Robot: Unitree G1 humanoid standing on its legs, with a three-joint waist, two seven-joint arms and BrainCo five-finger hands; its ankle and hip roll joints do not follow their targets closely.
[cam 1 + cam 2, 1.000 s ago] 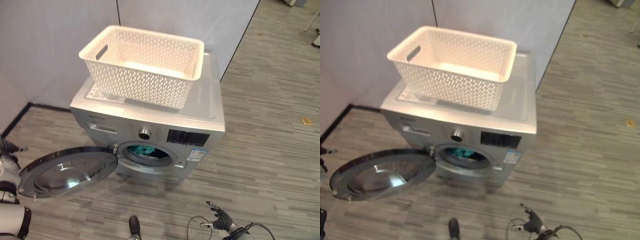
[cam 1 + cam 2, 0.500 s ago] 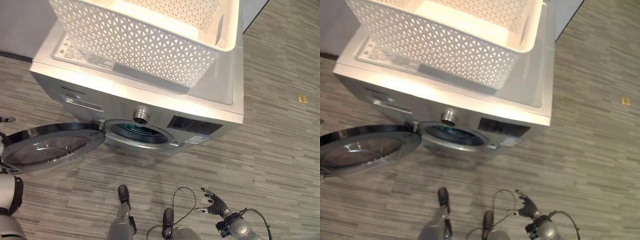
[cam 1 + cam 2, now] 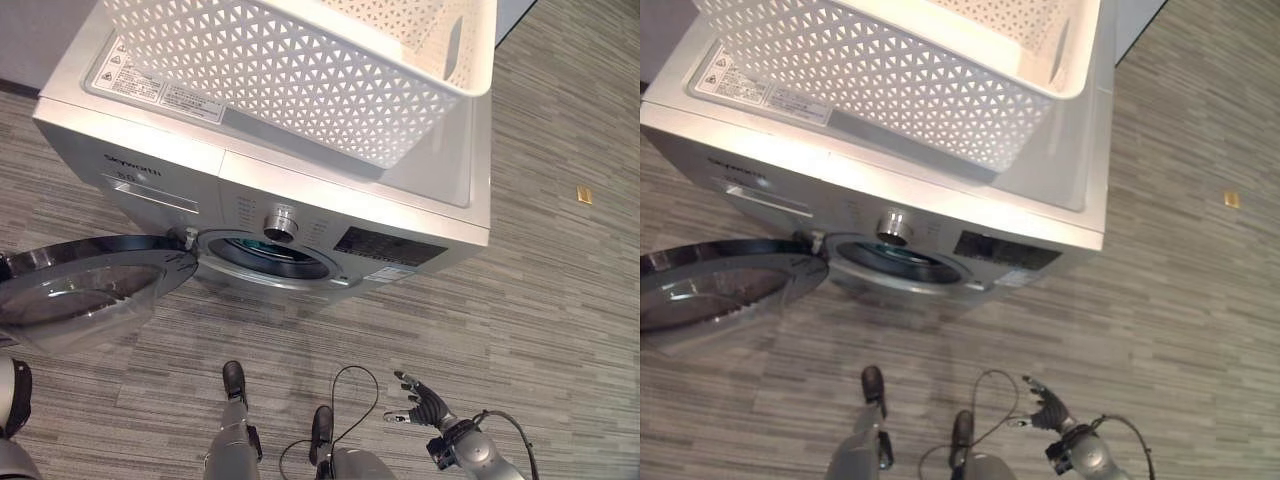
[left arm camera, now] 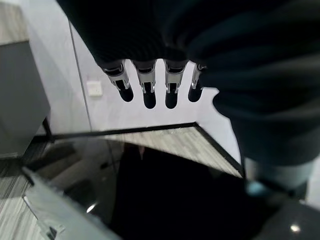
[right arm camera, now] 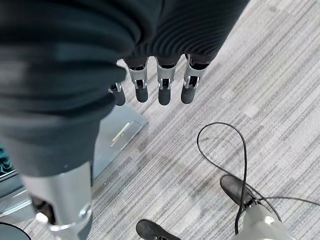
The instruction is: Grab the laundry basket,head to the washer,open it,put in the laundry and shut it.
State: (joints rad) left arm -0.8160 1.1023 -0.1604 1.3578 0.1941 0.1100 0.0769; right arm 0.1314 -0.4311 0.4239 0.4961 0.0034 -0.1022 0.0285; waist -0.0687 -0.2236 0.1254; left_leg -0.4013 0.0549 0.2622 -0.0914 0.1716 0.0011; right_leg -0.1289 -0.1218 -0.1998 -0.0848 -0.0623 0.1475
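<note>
White laundry basket (image 3: 940,80) atop washer (image 3: 1060,195); door (image 3: 725,285) swung open; right hand (image 3: 1045,408) low, fingers spread.

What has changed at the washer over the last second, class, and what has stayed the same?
Mostly the camera has moved: it has come closer and tipped down, so the washer and white laundry basket loom larger. Neither has shifted; the basket still sits on the washer's top. The door remains swung open, teal laundry inside the drum. The right hand stays low, open and empty; the left hand hangs open above the door.

A white basket (image 3: 300,70) (lattice of small triangular holes) sits on a silver washer (image 3: 440,190); the floor (image 3: 560,300) is grey-striped wood.
</note>
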